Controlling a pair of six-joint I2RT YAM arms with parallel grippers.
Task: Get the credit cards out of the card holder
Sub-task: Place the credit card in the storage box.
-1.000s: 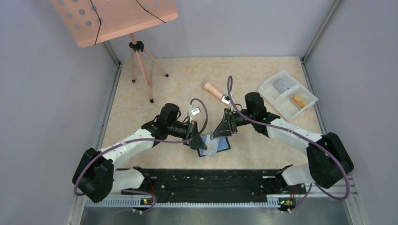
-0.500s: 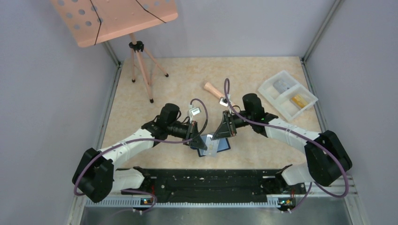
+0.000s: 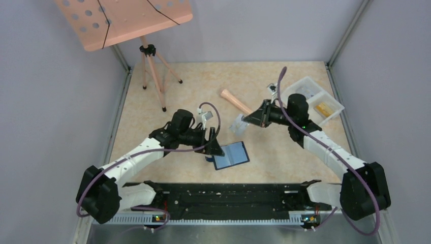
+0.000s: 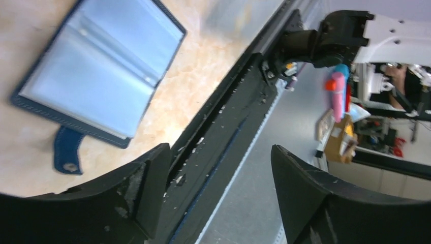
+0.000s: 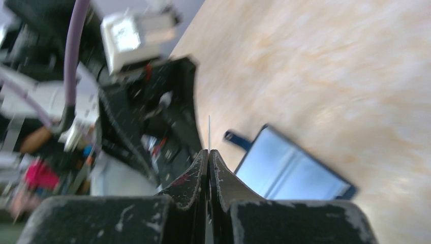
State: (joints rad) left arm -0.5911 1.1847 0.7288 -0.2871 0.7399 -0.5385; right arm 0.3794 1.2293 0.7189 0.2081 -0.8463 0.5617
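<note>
**One card lifted, holder open on the table**

The holder (image 3: pixel 231 155) lies spread flat on the table (image 3: pixel 167 109) with its lighter blue pockets (image 4: pixel 101 66) facing up. Its short tab (image 4: pixel 68 155) sticks out on the side toward my left gripper (image 3: pixel 214 148). That gripper sits right at the holder's left edge. Its fingers (image 4: pixel 145 185) stand wide apart with nothing between them, and from the left wrist the holder shows off to one side of the gap, not inside it.

My right gripper (image 3: pixel 245 121) is beyond the holder and slightly to its right, clear of it, pinched tight on a pale card (image 3: pixel 237 125). From the right wrist that card is only a thin edge rising out of the pressed-together tips, with the holder lying past them. I cannot tell whether the pockets have more cards in them — the pale blue gives nothing away.

A wooden handle (image 3: pixel 233 99) lies beyond the holder. A white two-compartment tray (image 3: pixel 287 97) sits far off to the holder's right and beyond it, with something small in each half. A pink music stand (image 3: pixel 122 20) rises well beyond the holder to its left.
</note>
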